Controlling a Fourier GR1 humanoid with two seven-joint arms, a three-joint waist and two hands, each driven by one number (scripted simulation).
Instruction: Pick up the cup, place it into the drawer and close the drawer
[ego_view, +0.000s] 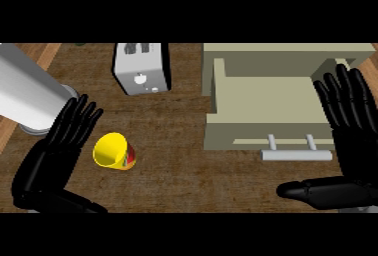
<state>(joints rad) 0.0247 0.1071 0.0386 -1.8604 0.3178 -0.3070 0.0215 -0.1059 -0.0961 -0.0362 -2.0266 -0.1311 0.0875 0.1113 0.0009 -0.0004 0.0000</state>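
Cup (113, 151) looks upright on counter (192, 175), just right of left hand (55, 150); fingers straight, holding nothing. Right hand (347, 115) flat too, at right edge of open drawer (244, 135). We reckon cup slides or tips if nudged.

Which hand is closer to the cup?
The left hand: its open fingers lie right beside the yellow cup. The right hand is over by the open drawer.

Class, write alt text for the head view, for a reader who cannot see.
A yellow cup stands upright on the wooden counter beside the open left hand. Right of it a beige drawer stands open, the open right hand at its right edge.
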